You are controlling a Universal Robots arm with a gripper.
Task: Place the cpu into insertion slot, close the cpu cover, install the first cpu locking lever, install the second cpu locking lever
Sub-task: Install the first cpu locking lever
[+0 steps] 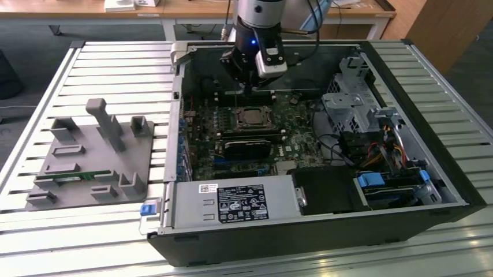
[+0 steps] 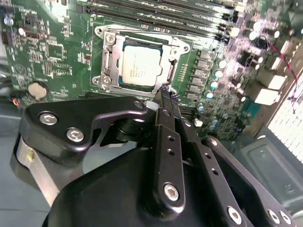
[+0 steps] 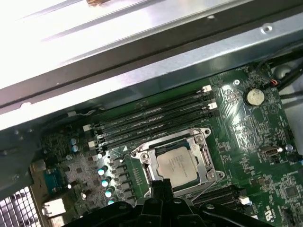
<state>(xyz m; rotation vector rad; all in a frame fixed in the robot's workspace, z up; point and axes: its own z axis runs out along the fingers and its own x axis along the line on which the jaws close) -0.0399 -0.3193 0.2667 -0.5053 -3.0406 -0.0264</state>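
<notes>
Exterior view: open case (image 1: pixel 308 234) holds the motherboard (image 1: pixel 304 151). The cpu (image 1: pixel 249 117) sits in the slot (image 2: pixel 119 64), with the cover (image 2: pixel 108 64) lying flat around it. The gripper (image 1: pixel 248 92) hangs just beside the slot, jaws pinched together on nothing.

Silver slatted metal workbench (image 1: pixel 100 75) is filling the middle; light wooden desk (image 1: pixel 77 8) is sitting at 12 o'clock, brown wooden cabinet (image 1: pixel 447 29) at 1 o'clock.

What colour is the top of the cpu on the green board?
The cpu has a dull silver-tan metal top, seen best in the second wrist view.
</notes>
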